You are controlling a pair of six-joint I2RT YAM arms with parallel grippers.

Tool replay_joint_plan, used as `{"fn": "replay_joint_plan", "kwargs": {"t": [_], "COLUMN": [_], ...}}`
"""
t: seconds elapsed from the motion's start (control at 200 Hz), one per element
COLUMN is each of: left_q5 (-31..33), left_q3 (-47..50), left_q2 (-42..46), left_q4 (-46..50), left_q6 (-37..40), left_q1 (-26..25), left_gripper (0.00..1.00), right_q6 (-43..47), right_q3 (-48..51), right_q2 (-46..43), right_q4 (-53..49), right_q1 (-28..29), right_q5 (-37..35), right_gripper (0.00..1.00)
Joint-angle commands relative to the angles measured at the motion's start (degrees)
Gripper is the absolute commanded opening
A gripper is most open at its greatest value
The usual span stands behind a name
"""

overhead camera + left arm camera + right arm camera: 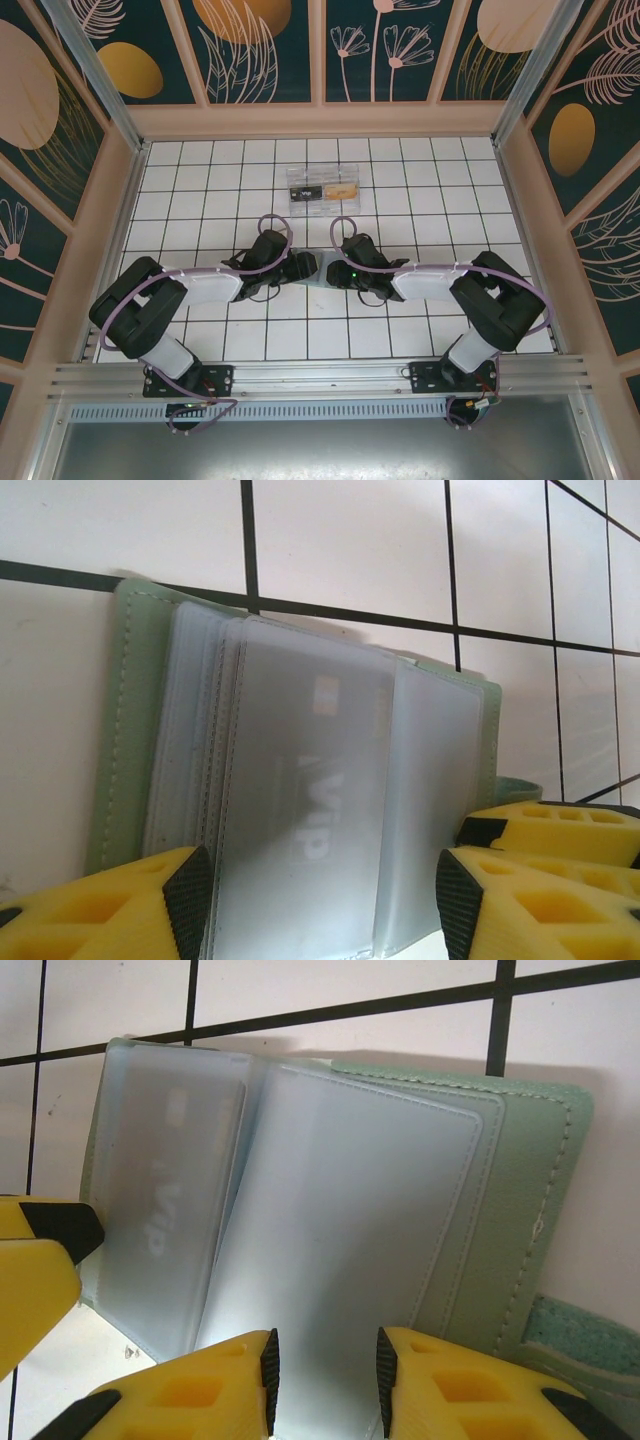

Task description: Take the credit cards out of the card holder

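Top view, and both arms are folded in to the middle of the white-tiled desk (200, 200); the left jaws and right jaws meet nose to nose over the card holder (320, 270), which lies between them; further out, towards the back wall, two cards (322, 190) sit side by side, one dark, one orange.

Over to the left wrist: the card holder (135, 730) is lying open on the tiles, green cover on the left with frosted plastic sleeves (435, 780) fanned across it; there's a card marked VIP (320, 810) inside the middle sleeve; the left jaws stand wide apart with that sleeve between the yellow fingers (120, 910), the near pad right at the sleeve's edge; whether they're actually squeezing it, I cannot tell; just beside the far finger, a yellow finger (560, 825) from the other arm pokes in.

Right wrist now: same card holder (540, 1190) from the other side, green cover and its strap (590, 1340) on the right; the VIP card (175, 1180) shows through the left sleeve; the right jaws are partly open, a narrow gap between the pads (268, 1370), with a blank sleeve (350, 1230) lying across behind that gap; the left arm's finger (35, 1280) is at the left edge.
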State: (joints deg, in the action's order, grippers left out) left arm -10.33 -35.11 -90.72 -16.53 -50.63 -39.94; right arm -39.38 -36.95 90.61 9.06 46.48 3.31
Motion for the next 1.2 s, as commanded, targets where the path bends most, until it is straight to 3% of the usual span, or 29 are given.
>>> {"fn": "replay_joint_plan", "kwargs": {"t": [0.0,0.37,0.696,0.981,1.196], "left_q5": [-3.1,-8.2,3.8,2.4,0.6], "left_q3": [-0.7,0.6,-2.3,-3.0,-3.0], "left_q2": [-0.2,1.1,3.3,0.0,-0.7], "left_q4": [-1.9,-7.5,6.1,5.6,4.7], "left_q6": [0.7,-0.7,3.9,4.0,3.9], "left_q1": [0.3,0.1,0.2,0.1,0.1], "left_gripper": [0.63,0.65,0.69,0.69,0.69], "right_q6": [-0.5,-0.7,-0.3,0.5,0.1], "right_q3": [0.9,1.1,0.7,-0.7,0.1], "right_q2": [1.2,1.2,-1.1,-4.3,-1.4], "right_q4": [1.2,1.2,-1.2,-5.8,-3.8], "right_q1": [-0.3,-0.4,-0.3,-0.3,-0.5], "right_q5": [1.1,1.1,-0.6,-3.8,-2.6], "right_gripper": [0.34,0.35,0.35,0.36,0.36]}}
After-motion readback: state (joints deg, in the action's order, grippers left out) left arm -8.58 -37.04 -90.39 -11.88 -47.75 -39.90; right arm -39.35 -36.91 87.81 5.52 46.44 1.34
